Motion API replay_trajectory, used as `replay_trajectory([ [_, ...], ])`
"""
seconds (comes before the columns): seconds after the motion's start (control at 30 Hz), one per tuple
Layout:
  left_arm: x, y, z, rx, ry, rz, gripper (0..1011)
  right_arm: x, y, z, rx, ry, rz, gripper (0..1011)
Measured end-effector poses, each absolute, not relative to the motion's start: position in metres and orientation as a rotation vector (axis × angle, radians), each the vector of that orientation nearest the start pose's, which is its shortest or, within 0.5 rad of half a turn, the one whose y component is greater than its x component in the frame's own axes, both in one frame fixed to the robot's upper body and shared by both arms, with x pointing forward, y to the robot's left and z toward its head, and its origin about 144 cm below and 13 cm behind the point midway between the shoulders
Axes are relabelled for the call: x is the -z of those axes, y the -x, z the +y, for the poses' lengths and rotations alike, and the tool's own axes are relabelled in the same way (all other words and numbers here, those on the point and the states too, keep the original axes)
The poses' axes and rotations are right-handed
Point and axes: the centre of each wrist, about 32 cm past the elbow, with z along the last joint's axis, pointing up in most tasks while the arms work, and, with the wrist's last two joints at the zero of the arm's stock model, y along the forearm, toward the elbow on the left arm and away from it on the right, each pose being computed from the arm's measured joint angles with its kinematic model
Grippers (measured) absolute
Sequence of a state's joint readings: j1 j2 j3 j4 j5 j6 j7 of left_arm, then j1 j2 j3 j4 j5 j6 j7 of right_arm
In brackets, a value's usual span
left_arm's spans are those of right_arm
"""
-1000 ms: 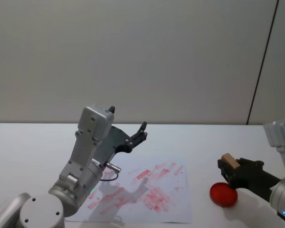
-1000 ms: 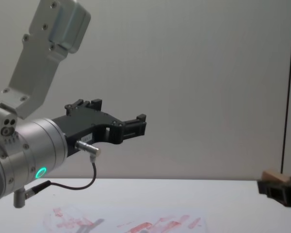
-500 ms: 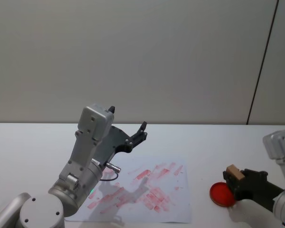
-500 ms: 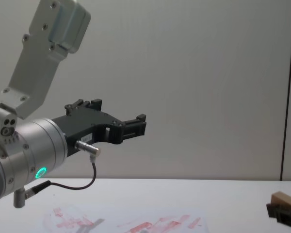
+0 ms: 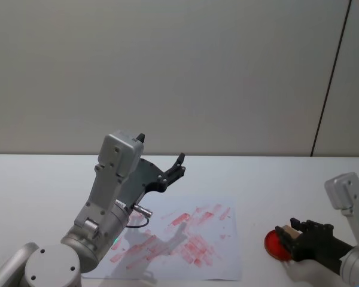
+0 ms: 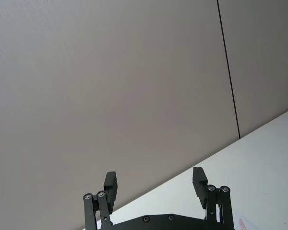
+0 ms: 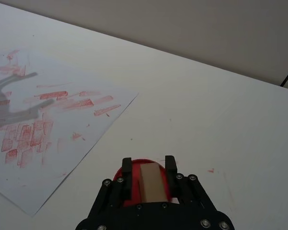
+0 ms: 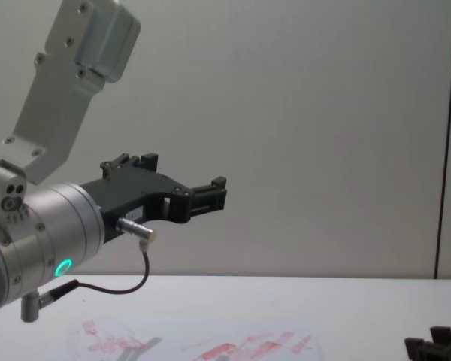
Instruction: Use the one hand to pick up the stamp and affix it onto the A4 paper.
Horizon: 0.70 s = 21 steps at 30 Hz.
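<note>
The stamp (image 5: 294,226), a small tan wooden block, stands loose between the opening fingers of my right gripper (image 5: 286,234) low at the table's right. It rests on a round red ink pad (image 5: 273,246). From the right wrist, the stamp (image 7: 152,182) sits between the black fingers of that gripper (image 7: 149,166), with the pad's red rim (image 7: 118,178) showing beneath. The A4 paper (image 5: 194,242), covered in red prints, lies mid-table to the left of the pad. My left gripper (image 5: 175,169) hangs open and empty, raised above the paper's far left part.
The left arm's silver forearm (image 5: 110,197) rises over the paper's left side and casts a shadow on it. In the chest view the left gripper (image 8: 203,192) is high above the paper (image 8: 225,348), and the right gripper (image 8: 437,349) pokes in at the bottom right corner.
My right gripper has sunk with the stamp, down and toward me, onto the red ink pad. The left arm has not moved.
</note>
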<state>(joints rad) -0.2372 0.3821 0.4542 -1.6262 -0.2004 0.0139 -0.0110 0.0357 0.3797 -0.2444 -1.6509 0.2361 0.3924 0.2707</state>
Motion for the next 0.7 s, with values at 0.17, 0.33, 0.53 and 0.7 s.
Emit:
replay_trajectory([
  [0.17,-1.2044,-0.492,0.1984,-1.124,-0.061,-0.268,1002,-1.1639,-0.4586,-0.255,1.056,0.382,0.178,533],
  [0.33,-1.2044,-0.492,0.1984,-1.124,-0.061,-0.268,1003,-1.1628,-0.4584,-0.2546,1.054,0.384,0.179,673],
  [0.53,-1.2044,-0.492,0.1984,-1.124,-0.061,-0.268,1003,-1.1619,-0.4583,-0.2543,1.053,0.386,0.18,862],
  [0.7,-1.2044,-0.492,0.1984,-1.124,-0.061,-0.268,1002,-1.1614,-0.4582,-0.2542,1.052,0.388,0.18,983],
])
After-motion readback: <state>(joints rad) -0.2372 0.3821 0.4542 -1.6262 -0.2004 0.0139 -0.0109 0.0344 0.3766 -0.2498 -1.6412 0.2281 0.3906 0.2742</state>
